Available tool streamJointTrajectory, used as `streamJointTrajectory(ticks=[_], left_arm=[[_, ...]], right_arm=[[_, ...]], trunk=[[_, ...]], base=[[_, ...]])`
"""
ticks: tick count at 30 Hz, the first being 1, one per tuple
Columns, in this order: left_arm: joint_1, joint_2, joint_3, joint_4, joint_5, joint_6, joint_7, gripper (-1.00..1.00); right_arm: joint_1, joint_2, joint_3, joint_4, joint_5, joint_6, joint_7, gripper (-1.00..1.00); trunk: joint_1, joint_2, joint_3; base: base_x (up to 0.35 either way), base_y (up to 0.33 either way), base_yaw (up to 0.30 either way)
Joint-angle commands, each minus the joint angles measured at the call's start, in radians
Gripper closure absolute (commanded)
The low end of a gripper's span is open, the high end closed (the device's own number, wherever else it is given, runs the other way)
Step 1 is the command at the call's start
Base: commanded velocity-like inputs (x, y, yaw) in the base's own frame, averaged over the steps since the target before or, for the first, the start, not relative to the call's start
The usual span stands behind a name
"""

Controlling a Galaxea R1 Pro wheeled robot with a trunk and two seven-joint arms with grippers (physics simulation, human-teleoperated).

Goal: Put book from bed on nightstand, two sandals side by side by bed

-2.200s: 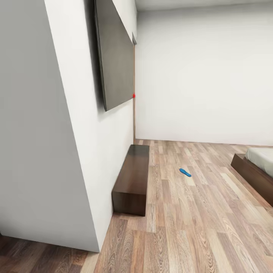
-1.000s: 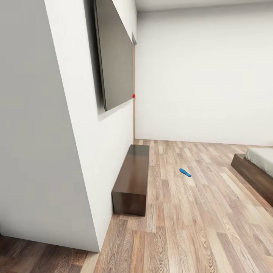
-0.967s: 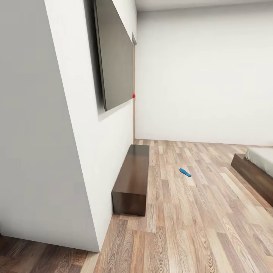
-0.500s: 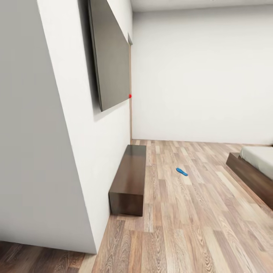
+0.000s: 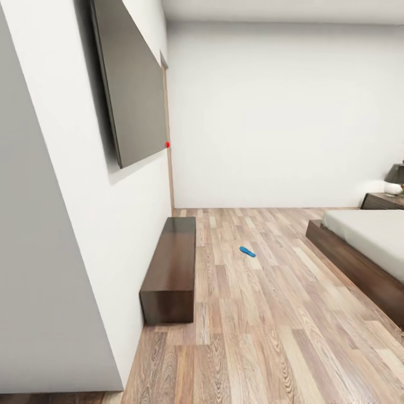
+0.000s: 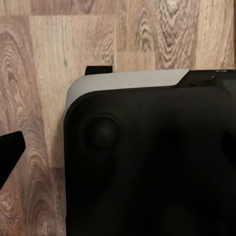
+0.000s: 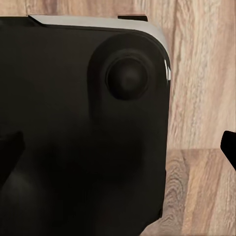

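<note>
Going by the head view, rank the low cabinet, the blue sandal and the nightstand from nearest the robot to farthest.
1. Low cabinet: on the left, against the wall, nearest.
2. Blue sandal: on open floor, mid-room, past the cabinet's near end.
3. Nightstand: far right, beside the bed's head end, near the back wall.

Long low dark brown wooden cabinet (image 5: 170, 269) against the white wall (image 5: 62, 235), beneath a large dark flat wall-mounted panel (image 5: 132, 90); light wood-plank floor (image 5: 264, 331); dark-shaded bedside lamp (image 5: 395, 175) at far right.
</note>
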Motion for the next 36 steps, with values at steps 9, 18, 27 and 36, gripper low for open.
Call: streamJointTrajectory(ticks=[9, 18, 27, 36], left_arm=[[0.0, 0.0, 0.0, 0.0, -0.001, -0.003, 0.0, -1.0], [0.0, -0.001, -0.001, 0.0, 0.0, -0.002, -0.001, -1.0], [0.0, -0.002, 0.0, 0.0, 0.0, 0.0, -0.002, -1.0], [0.0, -0.002, -0.001, 0.0, 0.001, 0.002, -0.002, -1.0]], right_arm=[[0.0, 0.0, 0.0, 0.001, -0.001, 0.0, 0.0, -1.0], [0.0, 0.0, -0.001, -0.001, -0.001, -0.002, 0.0, -1.0], [0.0, 0.0, -0.002, 0.0, -0.001, -0.002, 0.001, -1.0], [0.0, 0.001, -0.002, 0.002, -0.001, -0.001, 0.002, -1.0]], trunk=[[0.0, 0.0, 0.006], [0.0, 0.0, 0.013], [0.0, 0.0, 0.021], [0.0, 0.0, 0.026]], base=[[0.0, 0.0, -0.281], [0.0, 0.0, -0.281], [0.0, 0.0, -0.281], [0.0, 0.0, -0.282]])
